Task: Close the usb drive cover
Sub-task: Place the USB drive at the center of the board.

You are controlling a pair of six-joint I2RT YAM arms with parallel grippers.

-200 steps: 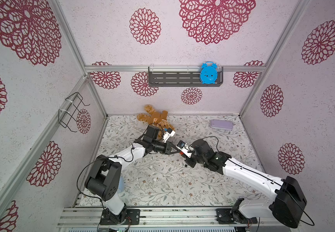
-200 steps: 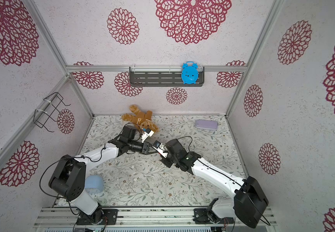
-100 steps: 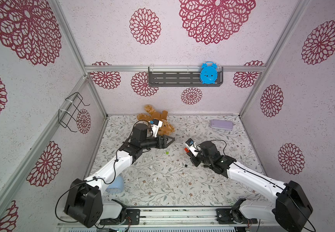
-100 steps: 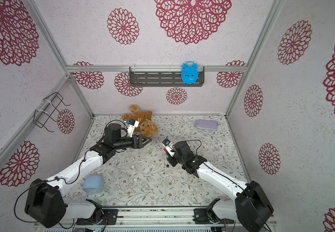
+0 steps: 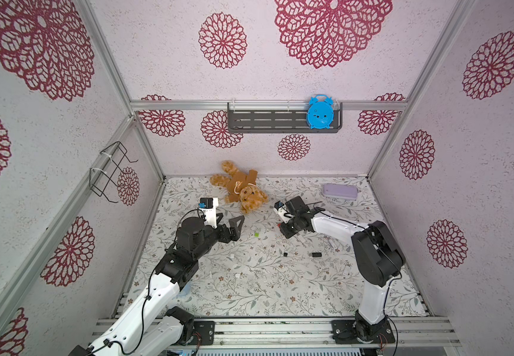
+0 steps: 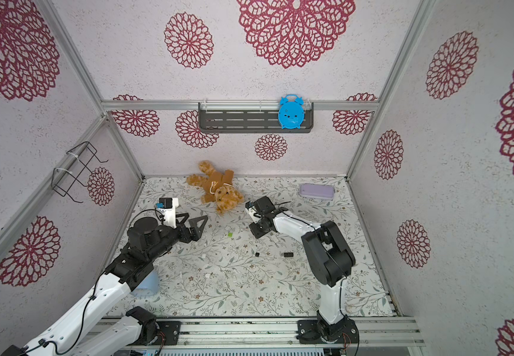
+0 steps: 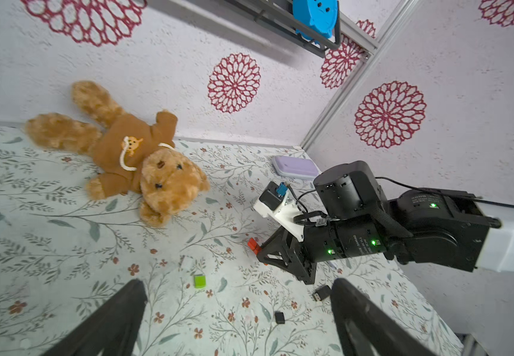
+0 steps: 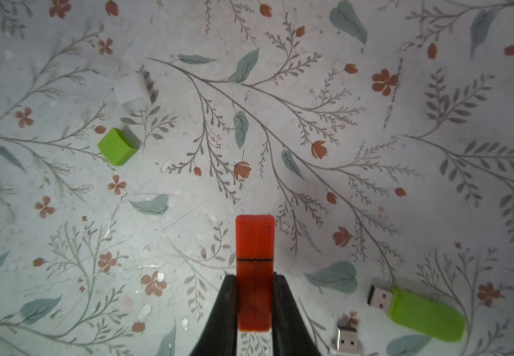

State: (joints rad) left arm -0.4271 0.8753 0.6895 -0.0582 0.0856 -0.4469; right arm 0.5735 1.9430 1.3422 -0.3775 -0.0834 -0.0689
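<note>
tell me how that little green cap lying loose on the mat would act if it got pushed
The green cap looks like a small boxy plastic piece, so it is probably rigid and very light. Its flat faces suggest it would slide on the floral mat rather than roll. Being so small, it may skid or flip away from a nudge.
</note>
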